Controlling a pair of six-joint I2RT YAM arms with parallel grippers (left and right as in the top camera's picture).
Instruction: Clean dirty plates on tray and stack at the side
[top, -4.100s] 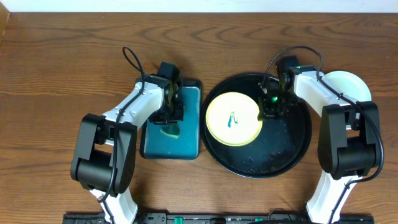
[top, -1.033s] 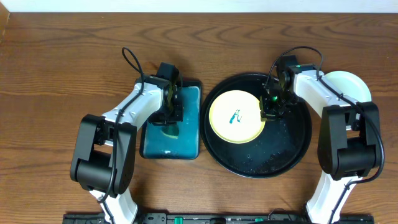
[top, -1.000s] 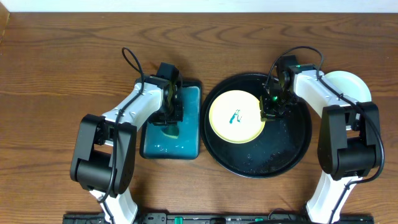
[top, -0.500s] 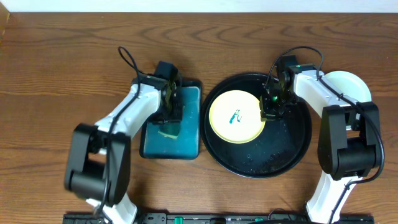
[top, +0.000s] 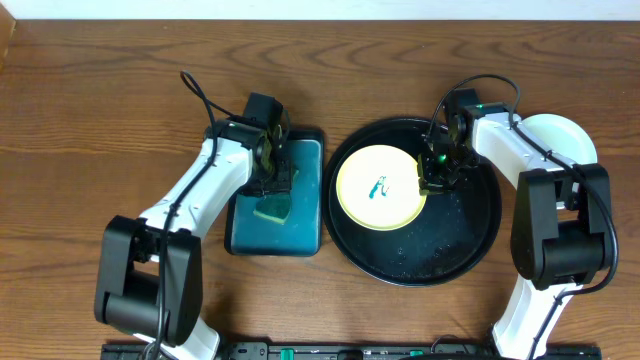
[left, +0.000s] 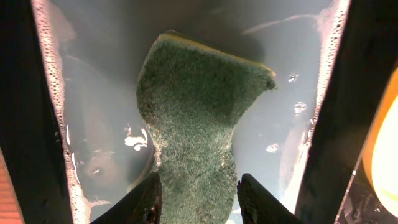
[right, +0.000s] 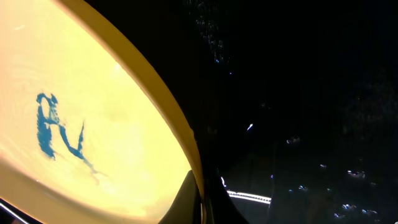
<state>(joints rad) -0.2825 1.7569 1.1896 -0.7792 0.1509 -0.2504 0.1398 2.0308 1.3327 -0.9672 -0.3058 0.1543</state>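
Note:
A yellow plate (top: 378, 188) with a teal scribble stain (right: 56, 127) lies in the left half of the round black tray (top: 455, 245). My right gripper (top: 432, 178) is shut on the plate's right rim (right: 180, 124), one finger above and one below. A pale plate (top: 560, 135) sits on the table right of the tray, partly hidden by the right arm. My left gripper (top: 270, 180) hangs over the teal tray (top: 300, 235). It is open, with a green sponge (left: 199, 106) lying in the water between its fingertips (left: 148, 200).
The teal rectangular tray holds shallow water and stands just left of the black tray. Water droplets (top: 430, 255) speckle the black tray's floor. Bare wooden table (top: 100, 100) surrounds both trays, and a white wall edge runs along the far side.
My left gripper has opened off the sponge and risen slightly above the teal tray, its elbow swinging out left. The right gripper and yellow plate have shifted slightly right and turned a little.

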